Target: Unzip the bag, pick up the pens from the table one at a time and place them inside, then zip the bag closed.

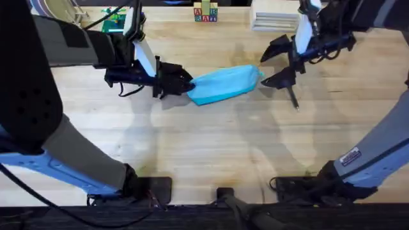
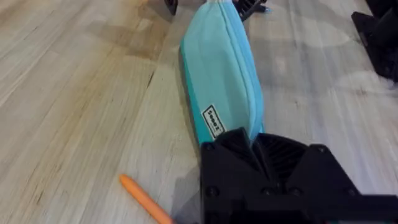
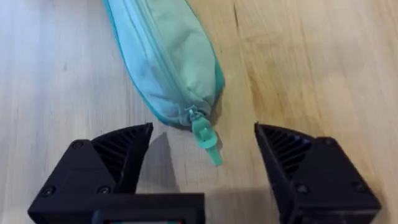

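The table (image 1: 211,147) is a light wood-grain surface carrying all task items. The bag (image 1: 225,84), a light-blue fabric pouch, lies near the table's middle, oriented roughly left to right with its right end slightly farther from the arm bases. Its zipper runs closed along the full visible length, so the contents cannot be seen. The left gripper (image 1: 186,85) is clamped on the bag's left end, fingers pressed together over the fabric. The right gripper (image 1: 279,62) sits just beside the bag's right end with its fingers spread wide, touching nothing. In the right wrist view, the teal zipper pull (image 3: 206,138) lies on the wood between those spread fingers. The black pen (image 1: 294,99) rests on the table just right of the bag, below the right gripper. The orange pen (image 2: 144,200) lies beside the left gripper. Alphabet blocks (image 1: 205,13) stand at the far edge.
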You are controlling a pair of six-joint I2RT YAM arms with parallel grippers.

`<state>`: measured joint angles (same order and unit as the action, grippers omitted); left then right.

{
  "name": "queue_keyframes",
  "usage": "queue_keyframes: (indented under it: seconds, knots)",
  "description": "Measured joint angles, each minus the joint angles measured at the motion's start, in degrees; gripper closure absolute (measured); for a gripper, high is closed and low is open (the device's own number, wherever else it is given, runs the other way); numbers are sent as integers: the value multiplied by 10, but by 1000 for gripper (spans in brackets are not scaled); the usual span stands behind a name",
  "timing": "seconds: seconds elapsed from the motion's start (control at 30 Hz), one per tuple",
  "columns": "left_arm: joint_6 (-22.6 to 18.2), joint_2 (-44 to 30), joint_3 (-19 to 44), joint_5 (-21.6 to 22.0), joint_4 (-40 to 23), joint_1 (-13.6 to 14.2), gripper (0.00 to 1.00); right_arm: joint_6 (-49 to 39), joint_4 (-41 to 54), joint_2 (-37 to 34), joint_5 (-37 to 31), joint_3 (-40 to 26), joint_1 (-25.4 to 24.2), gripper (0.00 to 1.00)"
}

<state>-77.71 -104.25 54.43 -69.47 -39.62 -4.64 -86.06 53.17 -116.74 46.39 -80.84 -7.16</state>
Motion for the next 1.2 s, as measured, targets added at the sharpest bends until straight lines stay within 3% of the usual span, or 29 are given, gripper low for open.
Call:
queue_keyframes:
  seconds: [1.2]
  knots:
    - [0,0,0,0,0,0,959,-1,-5,-22,0,0,15,6]
